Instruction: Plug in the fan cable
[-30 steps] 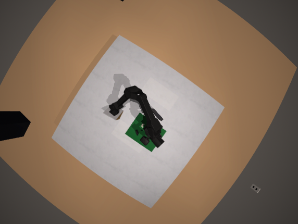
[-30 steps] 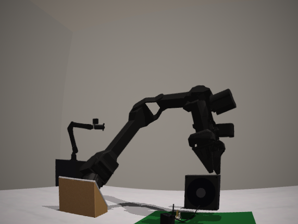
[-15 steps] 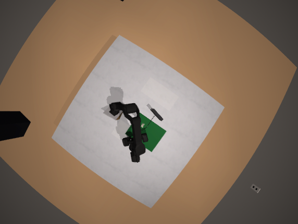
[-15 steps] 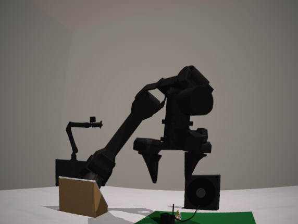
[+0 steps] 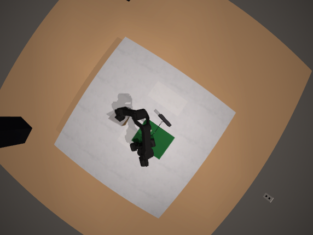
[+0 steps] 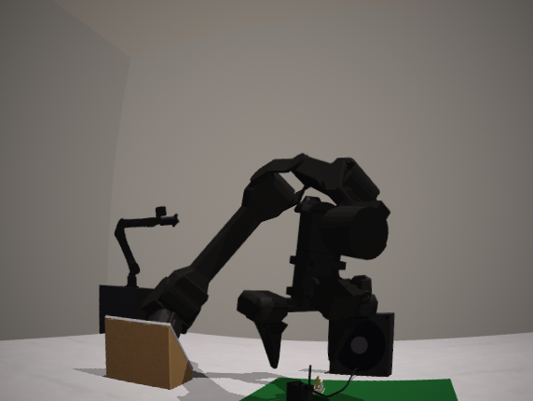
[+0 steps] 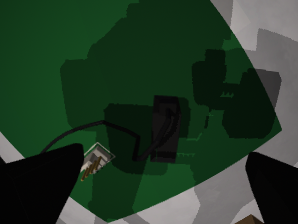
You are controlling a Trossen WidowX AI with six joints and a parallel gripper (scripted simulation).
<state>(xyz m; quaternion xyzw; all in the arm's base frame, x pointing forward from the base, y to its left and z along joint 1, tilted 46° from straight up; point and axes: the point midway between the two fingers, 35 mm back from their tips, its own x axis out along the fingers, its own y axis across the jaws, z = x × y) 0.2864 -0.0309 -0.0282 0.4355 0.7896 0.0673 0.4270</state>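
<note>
The black plug [image 6: 298, 391] [image 7: 165, 132] lies on the green board [image 5: 164, 139] [image 6: 419, 389] [image 7: 30, 60], apart from the header. The pale header [image 6: 318, 388] [image 7: 102, 154] stands on the board with bare gold pins. My gripper [image 7: 166, 159] is open and empty, above the board. In the wrist view the plug shows between the fingers, and the left fingertip partly overlaps the header. In the exterior view one finger hangs clear above the board's edge; the other merges with the dark fan. The dark cable [image 7: 75, 130] [image 6: 342, 391] loops from the plug toward the fan [image 5: 165, 120] [image 6: 360, 345].
The fan stands upright beside the board. A brown wedge block [image 5: 125, 122] [image 6: 140, 350] [image 7: 252, 220] sits at my arm's base. A small jointed stand [image 6: 123, 242] rises from a dark box [image 6: 121, 308] in the background. The arm's shadow darkens the board around the plug.
</note>
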